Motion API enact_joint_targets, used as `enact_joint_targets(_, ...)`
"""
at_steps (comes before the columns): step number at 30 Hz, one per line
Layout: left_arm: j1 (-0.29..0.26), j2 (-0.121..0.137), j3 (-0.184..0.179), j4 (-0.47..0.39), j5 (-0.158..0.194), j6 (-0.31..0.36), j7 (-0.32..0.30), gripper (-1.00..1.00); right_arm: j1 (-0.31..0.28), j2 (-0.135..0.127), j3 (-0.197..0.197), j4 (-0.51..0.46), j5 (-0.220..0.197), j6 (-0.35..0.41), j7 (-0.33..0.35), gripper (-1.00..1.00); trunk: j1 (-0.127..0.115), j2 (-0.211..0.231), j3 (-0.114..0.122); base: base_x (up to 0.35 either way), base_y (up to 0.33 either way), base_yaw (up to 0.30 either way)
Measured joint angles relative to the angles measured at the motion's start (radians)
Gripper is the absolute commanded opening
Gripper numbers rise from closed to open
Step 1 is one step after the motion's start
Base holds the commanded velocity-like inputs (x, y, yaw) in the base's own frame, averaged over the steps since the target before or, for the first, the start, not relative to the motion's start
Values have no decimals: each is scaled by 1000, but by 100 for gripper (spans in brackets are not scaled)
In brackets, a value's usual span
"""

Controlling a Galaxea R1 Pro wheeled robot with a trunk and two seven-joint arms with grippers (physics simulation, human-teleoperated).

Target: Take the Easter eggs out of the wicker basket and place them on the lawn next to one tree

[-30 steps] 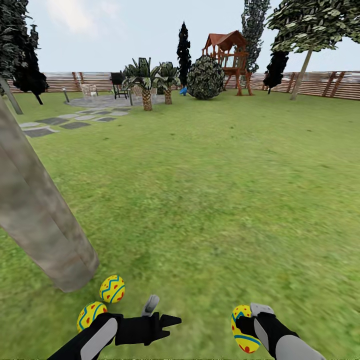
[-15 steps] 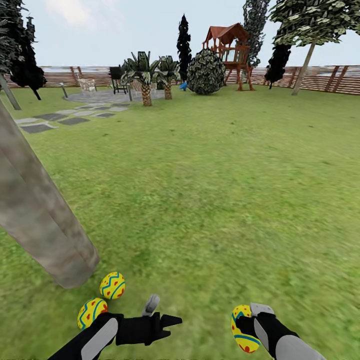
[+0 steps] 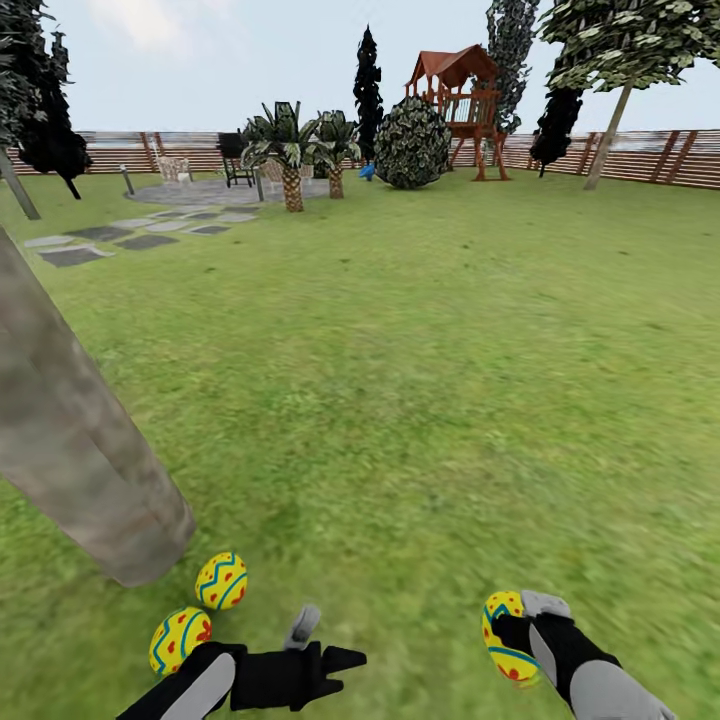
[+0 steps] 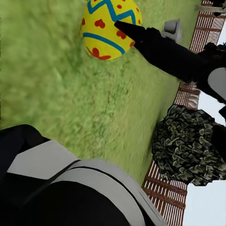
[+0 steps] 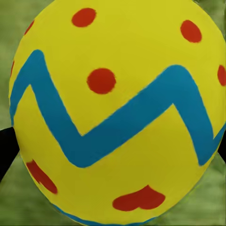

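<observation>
Black arms, grey panels, black jaws

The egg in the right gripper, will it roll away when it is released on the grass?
The egg in the right gripper is smooth and rounded, so it could probably roll a little. The lawn looks flat, and two other eggs sit by the tree, so it likely settles.

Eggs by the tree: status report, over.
Left gripper open, empty. Right gripper shut on third egg. Two eggs on lawn beside trunk. Nothing in the way.
</observation>
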Motion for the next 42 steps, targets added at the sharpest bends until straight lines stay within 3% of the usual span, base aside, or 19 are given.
enact_joint_targets(7,0,0,0,-1,0,0,0,100,-40,0,-1,0,0,-39,-4,-100,0,0,0,338,0,0)
enact_joint_targets(8,0,0,0,-1,0,0,0,100,-81,-1,0,0,-1,-157,-6,-100,0,0,0,338,0,0)
enact_joint_targets(29,2,5,1,-6,1,-23,-7,100,-91,0,-2,0,-1,-161,-10,-100,0,0,0,77,-28,254)
enact_joint_targets(33,2,17,2,-7,-2,-28,-60,100,-91,0,-2,1,-2,-161,-11,-100,1,0,0,6,0,244)
enact_joint_targets(35,2,65,6,-23,-2,-52,-101,100,-91,0,-1,1,-2,-161,-11,-100,1,0,0,0,0,177)
enact_joint_targets(37,2,90,7,-26,-3,-63,-191,100,-91,0,-1,1,-2,-161,-11,-100,1,0,0,0,0,111)
enact_joint_targets(39,2,94,7,-25,-5,-65,-230,100,-91,0,-1,1,-1,-161,-11,-100,1,0,0,0,0,29)
enact_joint_targets(42,2,96,7,-25,-5,-65,-240,100,-91,0,-1,1,0,-161,-11,-100,1,0,0,0,0,5)
